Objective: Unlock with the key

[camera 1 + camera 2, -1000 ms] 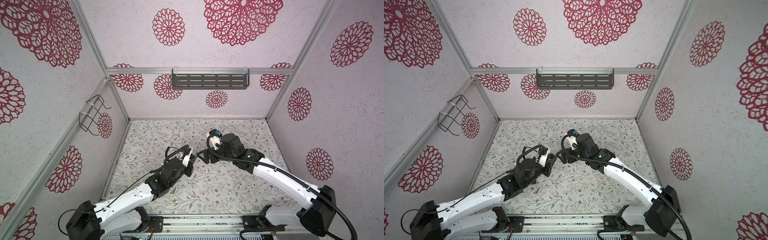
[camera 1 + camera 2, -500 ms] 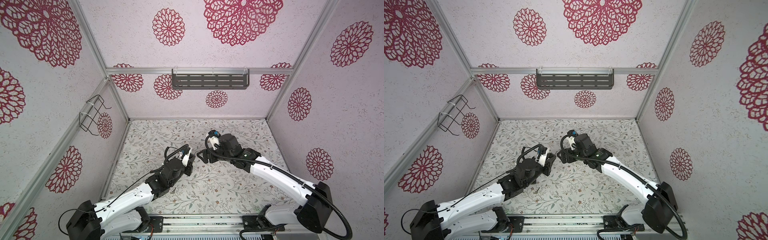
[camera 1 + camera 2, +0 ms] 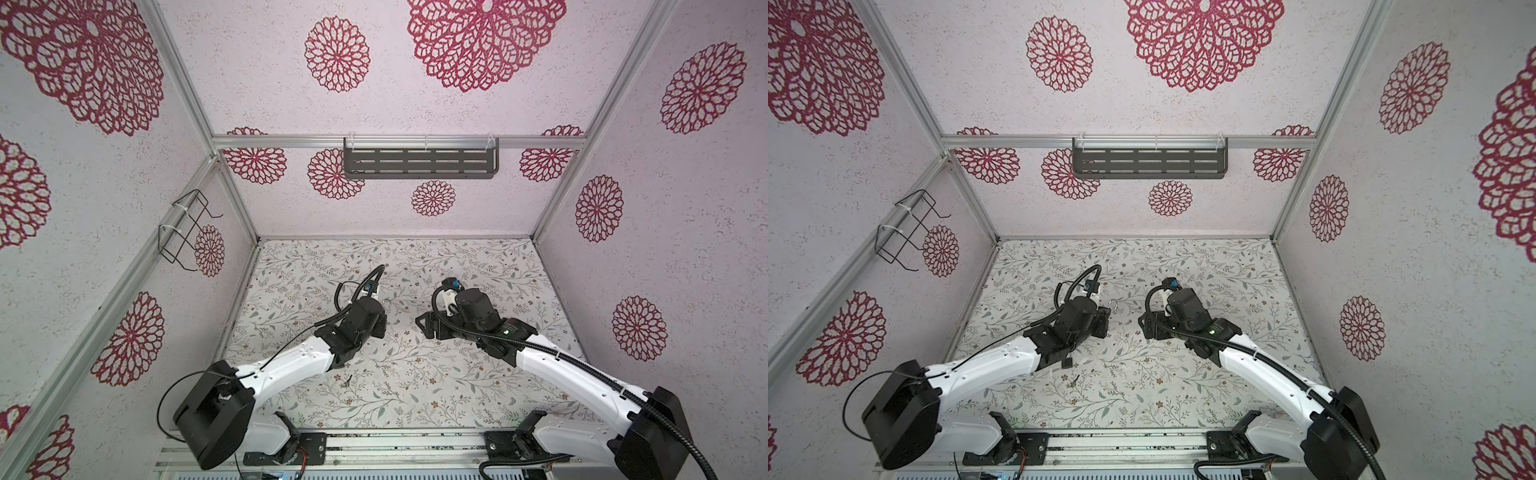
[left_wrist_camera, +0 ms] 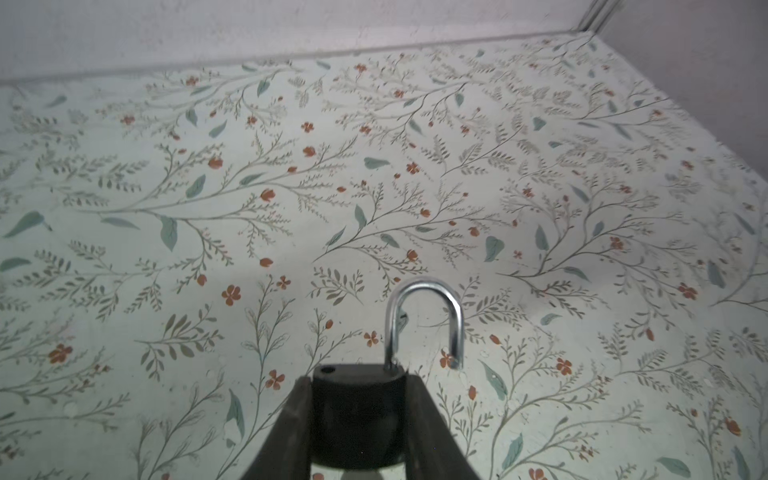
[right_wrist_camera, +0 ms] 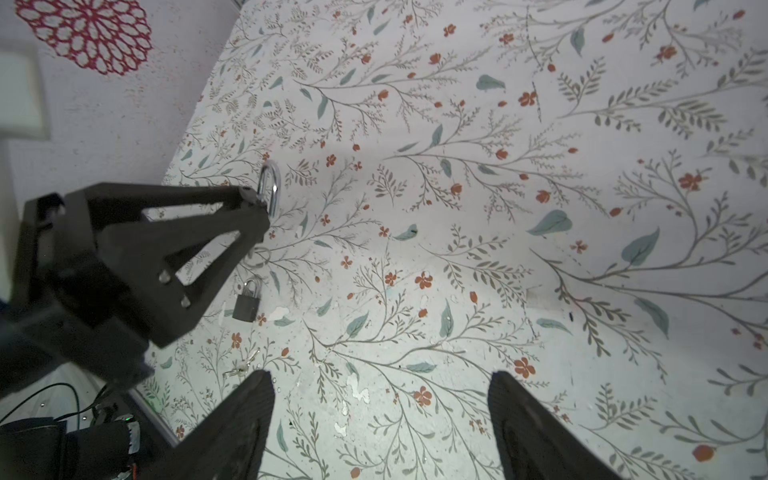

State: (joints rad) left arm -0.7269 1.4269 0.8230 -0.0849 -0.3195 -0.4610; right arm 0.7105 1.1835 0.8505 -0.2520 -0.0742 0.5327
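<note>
My left gripper [image 4: 357, 386] is shut on the black body of a padlock [image 4: 359, 415]. Its silver shackle [image 4: 424, 316] stands up with one leg lifted free of the body. The right wrist view shows the same shackle [image 5: 271, 189] poking past the left gripper's fingers [image 5: 232, 216]. A small key [image 5: 239, 368] on a ring lies flat on the table near the front; in both top views the key [image 3: 345, 380] [image 3: 1074, 380] lies beside my left forearm. My right gripper [image 5: 380, 376] [image 3: 424, 328] hangs open and empty, a short way right of my left gripper [image 3: 376, 322].
A second small black padlock [image 5: 247, 301] lies on the floral table [image 3: 415, 374] under my left wrist. A grey shelf [image 3: 419, 162] hangs on the back wall and a wire basket [image 3: 183, 226] on the left wall. Walls close in three sides.
My right gripper has drawn back to the right, away from the left gripper and the padlock. The left arm and the padlock have moved lower.
</note>
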